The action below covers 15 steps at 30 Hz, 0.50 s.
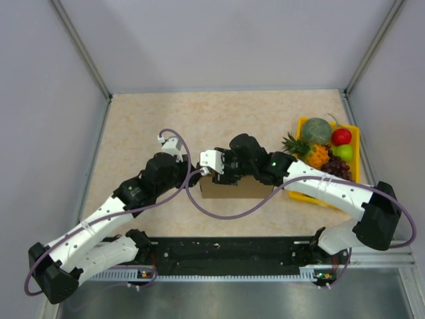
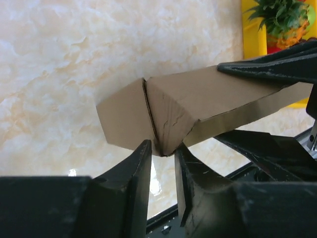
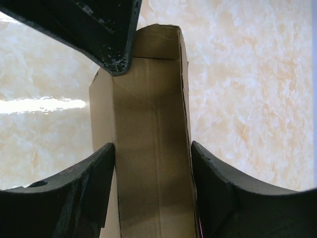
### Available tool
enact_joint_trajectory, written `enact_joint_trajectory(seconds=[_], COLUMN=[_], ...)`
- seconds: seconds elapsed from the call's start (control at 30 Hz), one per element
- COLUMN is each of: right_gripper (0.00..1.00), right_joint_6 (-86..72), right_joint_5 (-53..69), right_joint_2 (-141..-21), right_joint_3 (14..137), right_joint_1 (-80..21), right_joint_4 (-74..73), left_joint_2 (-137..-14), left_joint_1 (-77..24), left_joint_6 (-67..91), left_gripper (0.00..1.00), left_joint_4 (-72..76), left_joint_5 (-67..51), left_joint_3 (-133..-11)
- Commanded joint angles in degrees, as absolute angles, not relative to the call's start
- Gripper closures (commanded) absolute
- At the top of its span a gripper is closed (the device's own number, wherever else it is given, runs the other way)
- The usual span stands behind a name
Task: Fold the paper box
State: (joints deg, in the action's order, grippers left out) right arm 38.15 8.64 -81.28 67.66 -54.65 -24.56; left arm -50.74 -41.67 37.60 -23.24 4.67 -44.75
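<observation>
The left arm (image 1: 99, 222) and right arm (image 1: 325, 186) bend inward from their bases, wrists nearly meeting. The left gripper (image 2: 162, 153) has its jaws slightly parted at the box (image 2: 208, 99) corner. The right gripper (image 3: 152, 146) clasps the box's sides.

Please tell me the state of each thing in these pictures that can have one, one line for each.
paper box: partly folded, top open, end flaps not closed flat.
left gripper: slightly open, box corner between its tips.
right gripper: shut on the paper box, across its long walls.
fruit tray: filled with fruit.
</observation>
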Motion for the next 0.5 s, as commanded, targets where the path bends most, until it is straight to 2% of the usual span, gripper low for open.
enact_joint_trajectory(seconds=[0.0, 0.17, 0.33, 0.43, 0.47], right_gripper=[0.41, 0.41, 0.41, 0.41, 0.41], right_joint_6=[37.7, 37.7, 38.2, 38.2, 38.1], right_joint_5=[5.9, 5.2, 4.5, 4.2, 4.2], right_joint_2=[-80.5, -80.3, -79.8, -79.7, -79.8], right_joint_3=[61.8, 60.0, 58.9, 58.2, 58.1], right_joint_1=[-55.0, -55.1, -55.1, -55.1, -55.0], right_joint_4=[-17.9, -16.1, -15.0, -14.3, -14.2], left_joint_2=[-49.8, -46.9, -42.5, -43.1, -43.8], left_joint_1=[-42.0, -41.7, -39.1, -30.4, -27.6], left_joint_6=[37.0, 36.0, 34.3, 33.9, 34.1], left_gripper=[0.63, 0.37, 0.21, 0.13, 0.10], left_joint_4=[-27.7, -32.6, -38.0, -38.9, -38.2], left_joint_5=[3.3, 4.1, 2.4, -4.3, -11.5], left_joint_3=[-43.5, -46.7, -50.3, -53.1, -53.4])
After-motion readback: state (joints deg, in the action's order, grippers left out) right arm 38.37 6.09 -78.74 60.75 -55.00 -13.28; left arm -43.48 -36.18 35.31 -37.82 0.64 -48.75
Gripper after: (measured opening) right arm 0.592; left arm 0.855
